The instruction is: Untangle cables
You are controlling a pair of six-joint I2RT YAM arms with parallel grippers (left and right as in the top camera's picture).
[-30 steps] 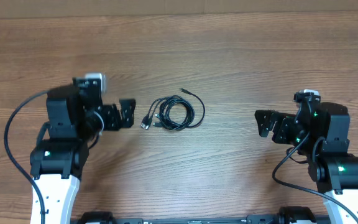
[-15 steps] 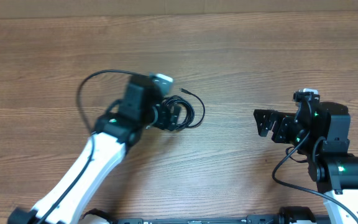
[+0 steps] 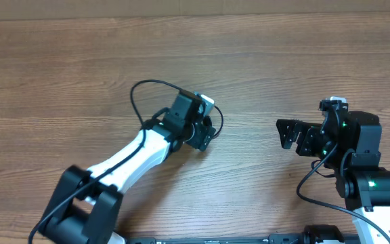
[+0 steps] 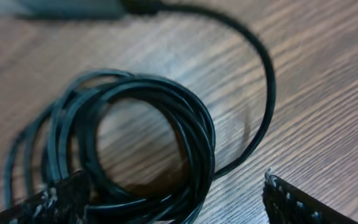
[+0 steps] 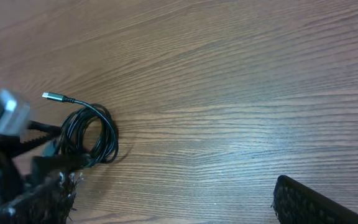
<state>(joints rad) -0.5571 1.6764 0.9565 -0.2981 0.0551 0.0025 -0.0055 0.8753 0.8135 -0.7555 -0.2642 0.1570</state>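
The cables (image 4: 166, 124) are a coil of thin black cords on the wooden table, filling the left wrist view. One cord loops out to the right. My left gripper (image 4: 173, 190) is open, low over the coil, with its left finger at the coil's lower edge and its right finger on bare wood. In the overhead view the left gripper (image 3: 205, 134) covers most of the cables (image 3: 219, 125). The right wrist view shows the coil (image 5: 95, 137) with a silver plug end (image 5: 50, 96). My right gripper (image 3: 288, 133) is open and empty, well to the right of the coil.
The wooden table (image 3: 283, 61) carries nothing else. The left arm's thicker black cable (image 3: 144, 91) arcs above the arm. The table's far edge runs along the top of the overhead view.
My left arm has swung from the left side of the table to the right, and its gripper is now over the coil. The right arm has not moved.
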